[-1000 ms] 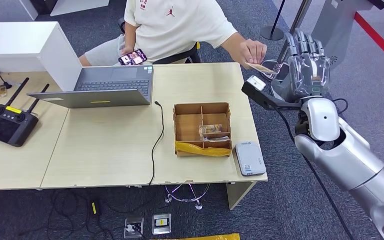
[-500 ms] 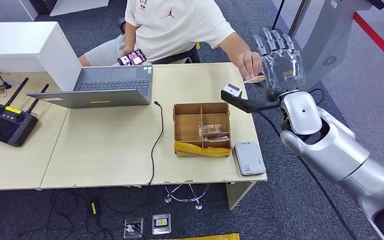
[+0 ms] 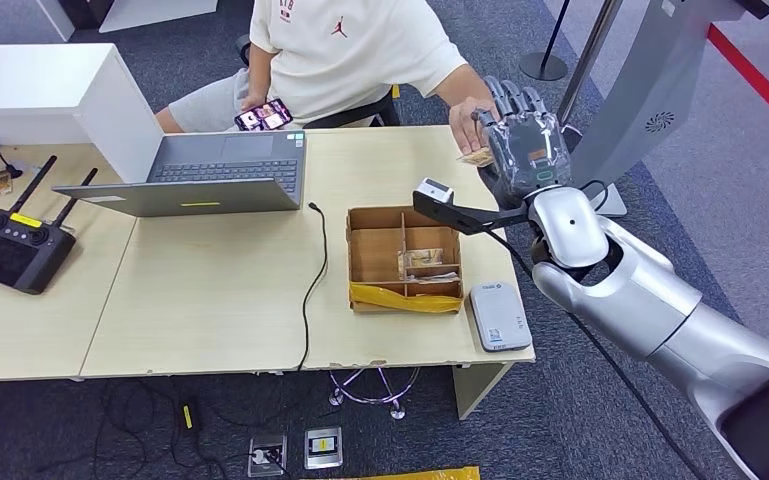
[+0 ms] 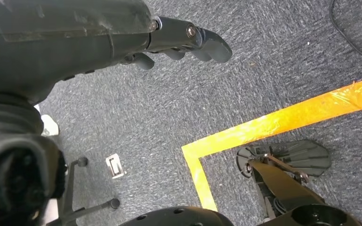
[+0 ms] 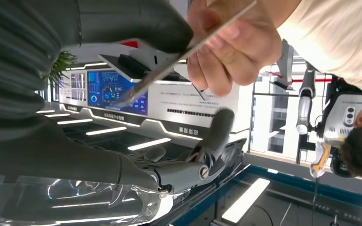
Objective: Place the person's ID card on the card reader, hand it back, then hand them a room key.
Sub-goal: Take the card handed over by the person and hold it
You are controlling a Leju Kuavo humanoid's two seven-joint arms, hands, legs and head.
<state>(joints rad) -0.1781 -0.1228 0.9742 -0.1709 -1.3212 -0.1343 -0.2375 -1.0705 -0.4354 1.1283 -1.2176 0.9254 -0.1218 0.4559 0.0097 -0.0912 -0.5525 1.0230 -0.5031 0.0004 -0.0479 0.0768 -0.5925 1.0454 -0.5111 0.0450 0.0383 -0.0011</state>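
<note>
On the table point(image 3: 210, 300), a divided cardboard box point(image 3: 405, 258) held cards in its right middle compartment; the card reader point(image 3: 500, 316) lay beside it. The right hand point(image 3: 525, 150), fingers spread upright, met the ID card point(image 3: 477, 157) pinched by the person's hand point(image 3: 468, 115).

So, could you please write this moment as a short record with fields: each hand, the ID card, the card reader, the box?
right hand: raised at the table's far right corner, at the ID card, facing the person's hand
ID card: held by the person's fingers; the right wrist view shows the robot's thumb on it
left hand: hanging over the carpet, holding nothing
card reader: flat on the table's near right corner, nothing on it
box: cardboard, with compartments, cards inside, left of the card reader
</note>
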